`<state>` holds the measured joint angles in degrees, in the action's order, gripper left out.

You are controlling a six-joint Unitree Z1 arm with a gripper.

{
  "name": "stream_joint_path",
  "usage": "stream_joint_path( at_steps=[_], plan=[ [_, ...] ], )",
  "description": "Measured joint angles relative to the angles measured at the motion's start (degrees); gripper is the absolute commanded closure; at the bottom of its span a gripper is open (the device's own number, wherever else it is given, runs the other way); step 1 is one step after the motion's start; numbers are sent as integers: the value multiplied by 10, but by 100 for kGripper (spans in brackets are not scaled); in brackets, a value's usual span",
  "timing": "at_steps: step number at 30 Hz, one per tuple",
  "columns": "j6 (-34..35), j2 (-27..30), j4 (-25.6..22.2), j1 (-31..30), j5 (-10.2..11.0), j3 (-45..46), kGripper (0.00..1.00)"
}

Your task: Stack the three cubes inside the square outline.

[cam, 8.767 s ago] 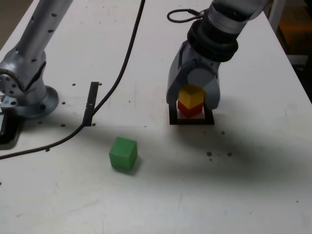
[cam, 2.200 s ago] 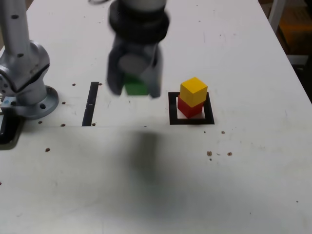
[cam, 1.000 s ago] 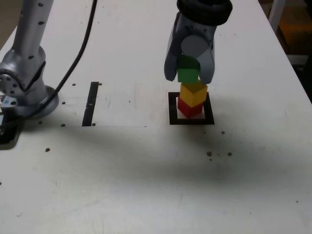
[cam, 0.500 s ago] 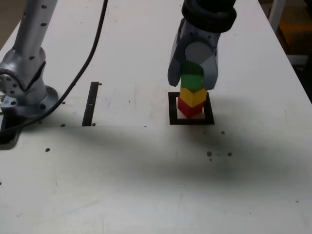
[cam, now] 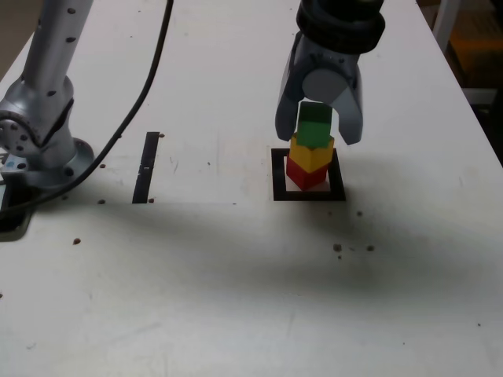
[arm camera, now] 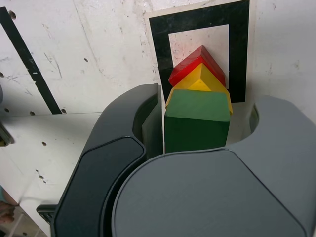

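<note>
Cubes stand upright: matte green cube (cam: 315, 126) on yellow cube (cam: 310, 150) on red cube (cam: 306, 173), inside square outline (cam: 308, 193); jaws spread beside green.

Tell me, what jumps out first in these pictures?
A little tower of three cubes: green cube on yellow cube on red cube, standing inside a black square outline on the white table. The grey gripper hangs right over it, its jaws spread on either side of the green cube. A thin black strip lies to the exterior view's left.
</note>
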<state>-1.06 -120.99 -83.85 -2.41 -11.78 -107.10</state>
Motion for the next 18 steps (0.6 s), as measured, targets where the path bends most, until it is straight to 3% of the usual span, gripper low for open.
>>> stream_joint_path(
  at_steps=[8, 15, 18],
  plan=[
    [1, 1, 1, 0, 15, 0, 26],
    [15, 50, -13, 0, 51, -1, 26],
    [34, 80, -36, 0, 77, 12, 26]
  ],
)
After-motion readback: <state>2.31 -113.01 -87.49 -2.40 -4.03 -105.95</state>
